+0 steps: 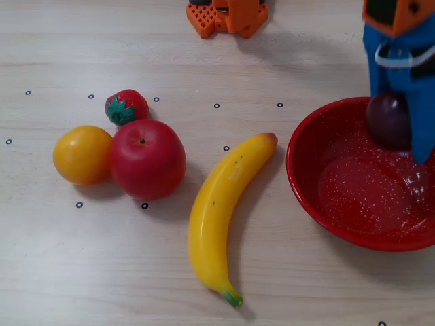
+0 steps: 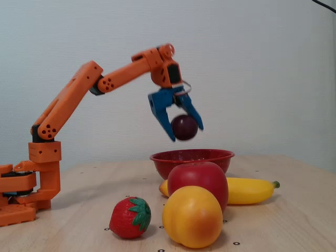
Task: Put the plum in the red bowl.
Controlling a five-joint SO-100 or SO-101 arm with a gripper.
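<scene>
The orange arm is reaching out from its blocky base, and its blue gripper (image 2: 185,127) is pinching the plum (image 2: 185,127) between two flat plastic fingers (image 2: 159,113), holding it in the air above the red bowl (image 2: 191,157). The plum is small, round and dark maroon, with a soft gloss on its skin; in the fixed view from above it is showing as a dull purple ball (image 1: 389,120) against the blue finger (image 1: 423,115), over the far side of the bowl's hollow and clear of its floor.

The bowl (image 1: 306,183) is sitting wide and round at the right of that view, its glossy red surface flecked with fine white speckles and catching pale glints of light near the bottom.

Beside it, apart from the rim, a smooth yellow banana (image 1: 221,214) is lying in a long curve with a reddish tip and a green stem end. Further left, a shiny red apple (image 1: 147,158) is touching a matte orange-yellow fruit (image 1: 82,155), and a small strawberry (image 1: 126,106) with moulded green leaves is sitting just behind them. Everything is resting on a pale wood-grain table (image 1: 102,272) dotted with tiny ring marks.
</scene>
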